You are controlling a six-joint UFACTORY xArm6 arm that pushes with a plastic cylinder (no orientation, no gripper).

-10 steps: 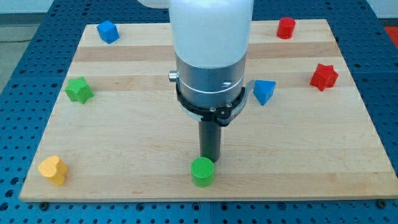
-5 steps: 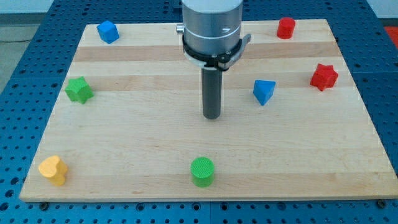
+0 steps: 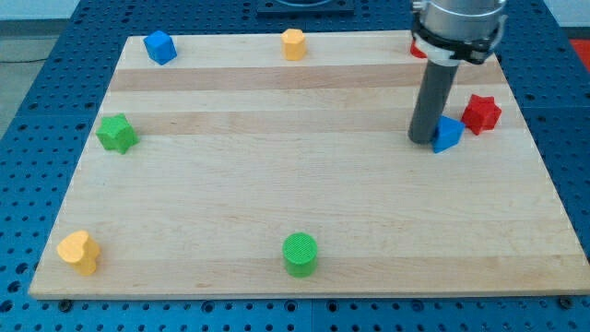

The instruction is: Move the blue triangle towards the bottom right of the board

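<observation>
The blue triangle (image 3: 448, 135) lies on the wooden board (image 3: 304, 184) at the view's right, just left of the red star (image 3: 481, 112). My tip (image 3: 422, 139) stands on the board right against the triangle's left side. The rod rises from there to the arm's metal collar at the view's top right.
A blue block (image 3: 159, 46) is at the top left and an orange block (image 3: 293, 43) at the top middle. A red block (image 3: 419, 48) is partly hidden behind the rod. A green star (image 3: 117, 133) is at the left, a yellow heart (image 3: 78, 251) at the bottom left, a green cylinder (image 3: 300, 254) at the bottom middle.
My tip has moved from near the green cylinder up and to the right, reaching the blue triangle. The triangle has shifted right, close to the red star.
</observation>
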